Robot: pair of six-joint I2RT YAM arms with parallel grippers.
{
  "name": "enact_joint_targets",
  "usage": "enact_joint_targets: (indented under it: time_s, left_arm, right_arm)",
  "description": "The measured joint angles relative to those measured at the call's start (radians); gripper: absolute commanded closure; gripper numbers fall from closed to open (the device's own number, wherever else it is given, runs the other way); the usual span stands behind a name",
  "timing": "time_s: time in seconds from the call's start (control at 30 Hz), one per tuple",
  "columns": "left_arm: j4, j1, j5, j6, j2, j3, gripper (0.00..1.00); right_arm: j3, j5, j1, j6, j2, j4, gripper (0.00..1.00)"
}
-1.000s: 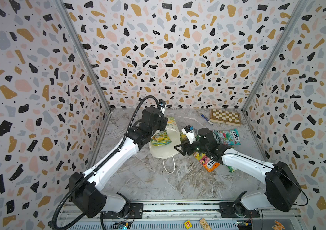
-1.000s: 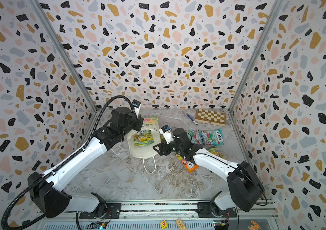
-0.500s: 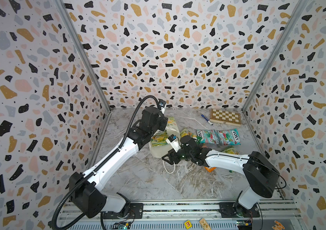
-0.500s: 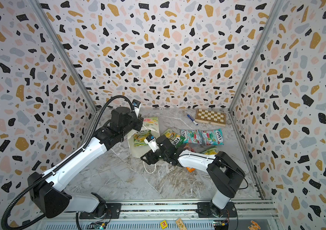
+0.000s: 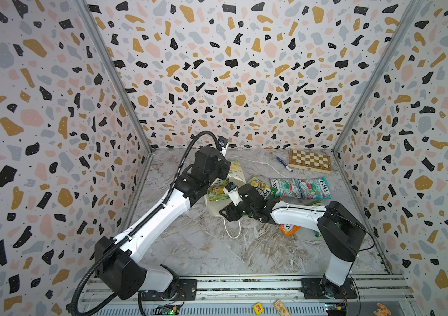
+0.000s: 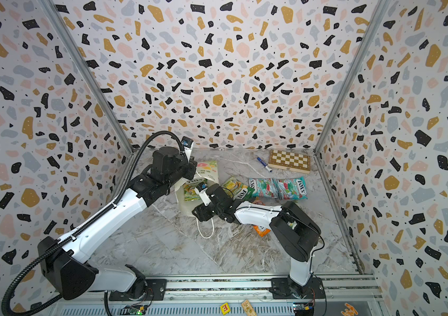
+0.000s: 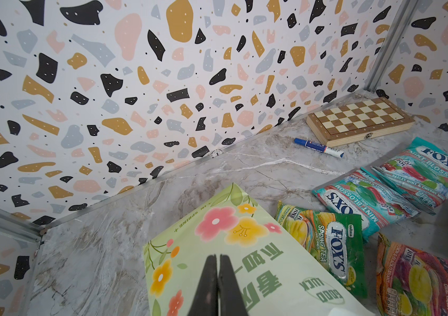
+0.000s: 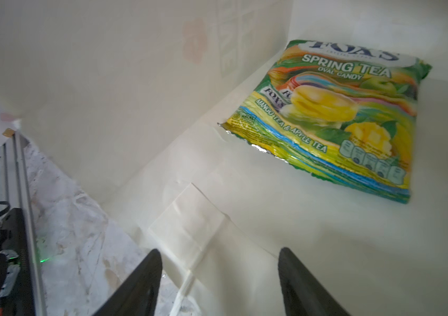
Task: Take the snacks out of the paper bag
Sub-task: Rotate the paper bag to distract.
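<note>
The paper bag [image 5: 237, 171] lies on its side, its mouth and a cord handle [image 5: 232, 229] facing the front. My left gripper [image 7: 216, 257] is shut, its fingers lying over the bag's flower-printed upper side [image 7: 217, 246], which stands lifted off the lower side. A green-yellow snack [image 8: 326, 123] lies deep inside on the white lower wall; both top views show it through the mouth [image 5: 217, 190] [image 6: 194, 190]. My right gripper [image 8: 217, 273] is open and empty at the mouth [image 5: 227, 213], short of that pouch. Outside lie a green-yellow snack [image 5: 262, 188], two teal ones [image 5: 284, 187] [image 5: 314, 187] and an orange one [image 5: 288, 229] under my right arm.
A folded chessboard [image 5: 309, 161] and a blue marker [image 5: 284, 163] lie at the back right near the wall. Patterned walls close in three sides of the marble floor. A metal rail [image 5: 244, 284] carrying both arm bases runs along the front.
My right gripper has swung left from above the loose pouches down to the bag's mouth, its jaws narrowing a little. The left arm and the bag have not moved.
</note>
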Motion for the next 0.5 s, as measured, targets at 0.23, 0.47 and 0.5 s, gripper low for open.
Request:
enact_joint_targets:
  time_s: [0.23,0.47,0.5]
  left_arm:
    - [0.003,0.0,0.0,0.0,-0.011,0.0,1.0]
    - [0.004,0.0,0.0,0.0,-0.014,0.0,1.0]
    - [0.005,0.0,0.0,0.0,-0.014,0.0,1.0]
  right_arm:
    - [0.108,0.062,0.0,-0.027,0.069,-0.079,0.32]
    - [0.146,0.029,-0.016,0.089,0.103,-0.085,0.35]
    - [0.146,0.016,-0.02,0.116,0.106,-0.079,0.35]
